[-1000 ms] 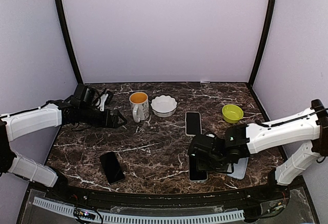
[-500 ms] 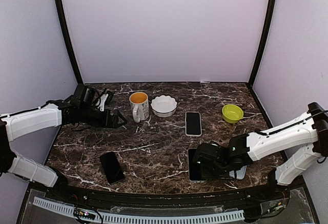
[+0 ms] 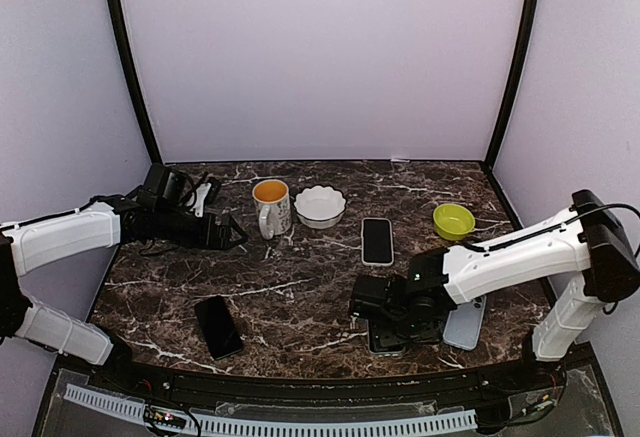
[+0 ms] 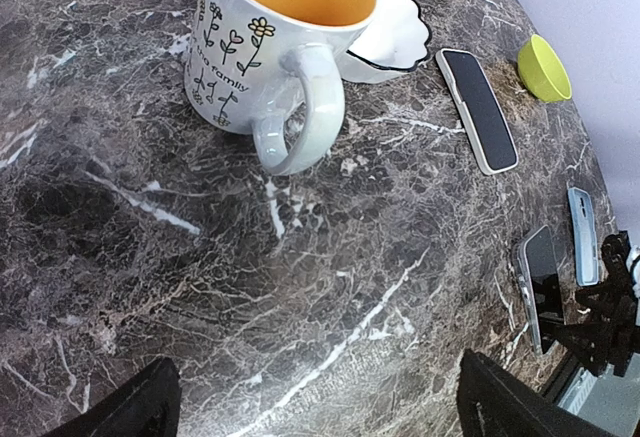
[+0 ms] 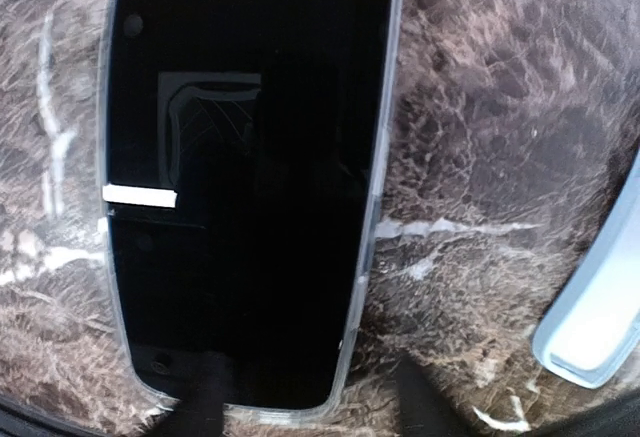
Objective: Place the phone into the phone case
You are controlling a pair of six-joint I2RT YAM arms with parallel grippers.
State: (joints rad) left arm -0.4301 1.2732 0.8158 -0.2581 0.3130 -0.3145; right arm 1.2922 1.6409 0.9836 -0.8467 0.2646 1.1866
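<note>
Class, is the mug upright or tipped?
Upright: the mug stands on its base, mouth facing up, handle to the side.

The left arm (image 3: 70, 237) extends from the left edge over the far left part of the worktop (image 3: 300, 287), its forearm nearly level and pointing right. The left gripper (image 4: 320, 412) hangs a little above the surface, its fingers (image 4: 130, 412) spread wide. The right arm (image 3: 520, 257) extends from the right edge and slopes down leftward over the near right part. The right gripper (image 5: 310, 402) points steeply down, close over the surface, its fingers (image 5: 205, 397) parted and blurred at the lower edge of the wrist view.
</note>
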